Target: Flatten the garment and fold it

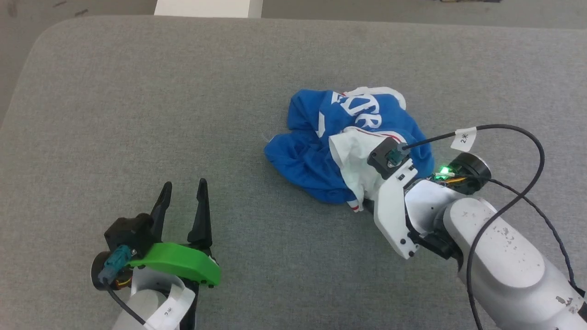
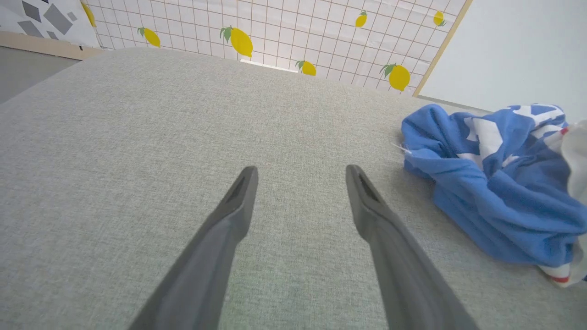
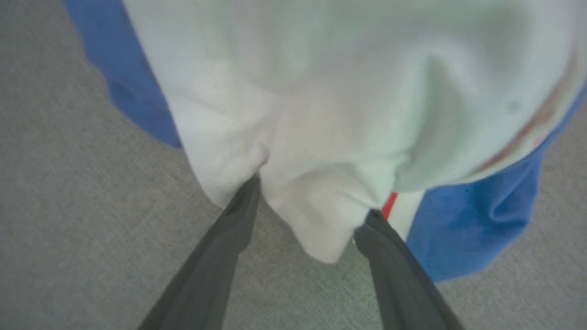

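- Garment [image 1: 312, 160] crumpled on the grey table [image 1: 137, 101], over on the right.
- Right hand [image 3: 312, 201] spread wide, straddling its white fold, tips touching cloth.
- Left hand [image 1: 184, 183] wide apart, empty, well clear.

Grey fabric surface [image 1: 137, 91] — lemon-print grid wall [image 2: 284, 27] behind, white panel [image 2: 518, 50].

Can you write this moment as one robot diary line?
garment: crumpled on grey surface | left gripper: open, apart from garment | right gripper: open, astride white sleeve
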{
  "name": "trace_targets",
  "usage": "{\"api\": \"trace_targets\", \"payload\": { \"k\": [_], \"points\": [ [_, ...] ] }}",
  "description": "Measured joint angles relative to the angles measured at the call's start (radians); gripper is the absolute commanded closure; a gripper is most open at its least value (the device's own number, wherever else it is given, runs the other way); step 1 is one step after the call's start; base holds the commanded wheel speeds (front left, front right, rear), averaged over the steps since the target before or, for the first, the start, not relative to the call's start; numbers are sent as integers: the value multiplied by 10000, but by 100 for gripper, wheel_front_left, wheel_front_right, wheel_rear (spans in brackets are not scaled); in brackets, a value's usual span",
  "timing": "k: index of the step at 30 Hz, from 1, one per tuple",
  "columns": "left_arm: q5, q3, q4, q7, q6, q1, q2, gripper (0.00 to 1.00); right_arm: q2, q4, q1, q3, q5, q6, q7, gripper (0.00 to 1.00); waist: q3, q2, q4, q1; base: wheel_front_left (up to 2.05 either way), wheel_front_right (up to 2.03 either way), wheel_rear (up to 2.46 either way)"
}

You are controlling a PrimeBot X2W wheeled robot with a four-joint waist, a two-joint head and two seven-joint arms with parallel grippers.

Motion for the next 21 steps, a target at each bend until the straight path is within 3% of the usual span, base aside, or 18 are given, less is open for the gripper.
{"api": "trace_targets", "payload": {
  "k": [1, 6, 10, 16, 21],
  "points": [
    [0, -6, 31, -10, -2, -2, -6, 0, -54, 0, -10, 35, 46, 0, -117, 100, 33, 0, 25, 0, 0, 0, 0],
    [-13, 13, 138, -79, -4, -2, -4, 0, -215, -17, -70, -6, 324, 2, -631, 100, -9, 0, -46, 0, 0, 0, 0],
    [-56, 0, 198, -75, -4, -3, 4, 0, -311, -380, -1, -734, 479, 2, -1235, 100, -207, 0, -185, 0, 0, 0, 0],
    [-105, -8, 209, -31, -6, 11, 36, 0, -807, -1448, 1525, -3145, 265, 2, -1524, 100, -588, 0, -362, 0, 0, 0, 0],
    [-182, -21, 196, 40, -6, 58, 65, 0, -865, -1866, 3544, -4859, -303, 2, -740, 100, -832, 0, -453, 0, 0, 0, 0]
  ]
}}
